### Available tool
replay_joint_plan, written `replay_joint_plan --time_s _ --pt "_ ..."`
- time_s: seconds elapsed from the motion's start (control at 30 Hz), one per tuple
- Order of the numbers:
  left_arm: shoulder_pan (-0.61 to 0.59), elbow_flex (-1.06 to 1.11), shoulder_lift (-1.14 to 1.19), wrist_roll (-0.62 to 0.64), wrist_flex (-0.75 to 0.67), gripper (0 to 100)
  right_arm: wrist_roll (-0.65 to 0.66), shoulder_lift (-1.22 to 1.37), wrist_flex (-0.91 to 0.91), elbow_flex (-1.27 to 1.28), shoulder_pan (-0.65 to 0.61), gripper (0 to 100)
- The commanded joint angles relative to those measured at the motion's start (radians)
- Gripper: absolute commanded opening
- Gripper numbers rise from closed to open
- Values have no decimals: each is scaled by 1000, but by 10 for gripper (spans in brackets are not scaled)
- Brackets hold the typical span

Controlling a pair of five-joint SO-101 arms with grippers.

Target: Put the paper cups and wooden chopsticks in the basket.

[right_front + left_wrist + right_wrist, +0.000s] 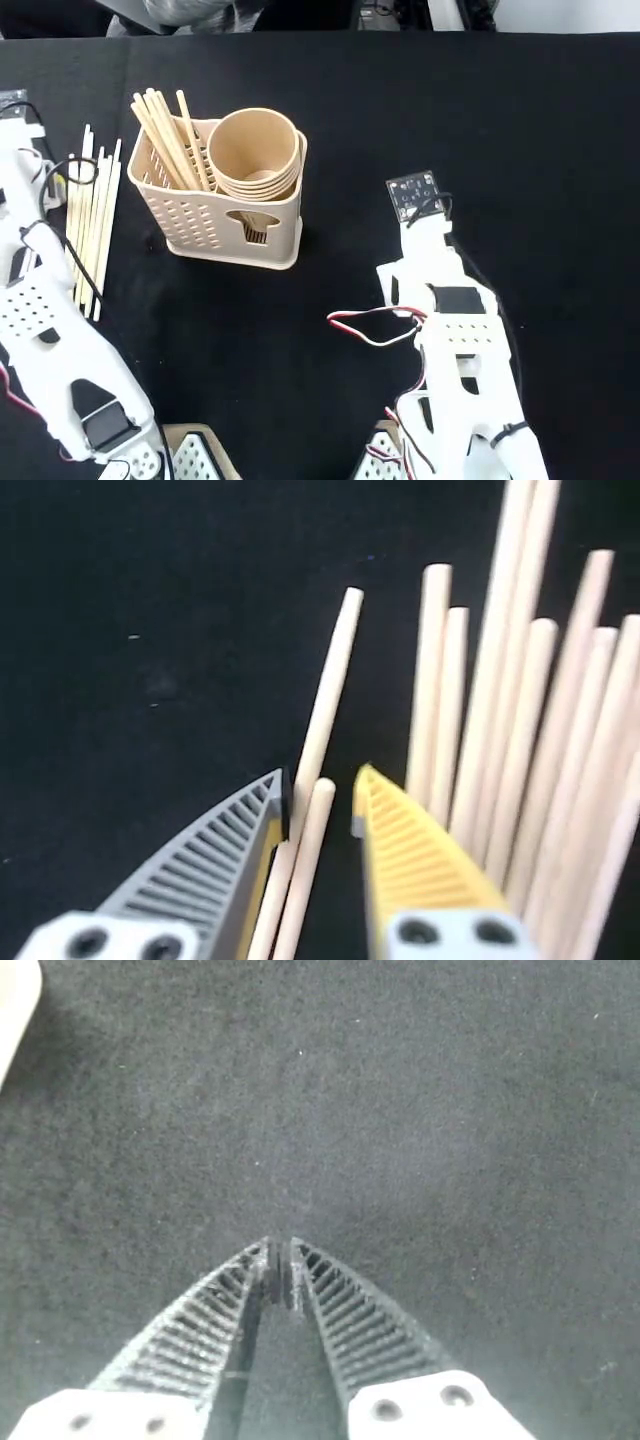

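Observation:
The cream perforated basket [215, 225] stands on the black table and holds a stack of paper cups [254, 152] and several wooden chopsticks [170, 135] leaning upright. More loose chopsticks [92, 225] lie flat on the table left of the basket, beside the left arm [45, 320]. My left gripper [320, 780] is open low over these, with two chopsticks [322, 730] between its grey and yellow fingers; the rest [520, 710] lie just outside the yellow finger [410, 850]. My right gripper [280, 1260] is shut on nothing above bare table, right of the basket.
The right arm [450, 310] stretches over the table's right half, with a red and white cable [365, 325] looping off it. A pale corner of the basket [15, 1010] sits at the edge of the right wrist view. Black cloth covers the table around the basket.

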Motion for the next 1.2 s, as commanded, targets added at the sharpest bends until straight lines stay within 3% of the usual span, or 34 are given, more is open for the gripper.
replay_joint_plan --time_s 0.0,0.17,0.43,0.7,0.9,1.07,1.17 --pt "-50 -28 -2 2 0 60 9 -5 -20 -7 14 28" --pt "-53 -81 -2 2 78 30 9 -5 -20 -7 14 28" --pt "-50 -338 8 3 353 30 9 -5 -20 -7 15 28" --pt "-53 -444 -3 11 427 30 9 -5 -20 -7 15 28" --pt "-54 -814 -3 115 663 30 9 -5 -20 -7 14 28" --pt "-113 -1050 -3 222 675 29 9 -5 -20 -7 17 28" --pt "-143 -1046 -14 242 675 29 9 -5 -20 -8 14 28"
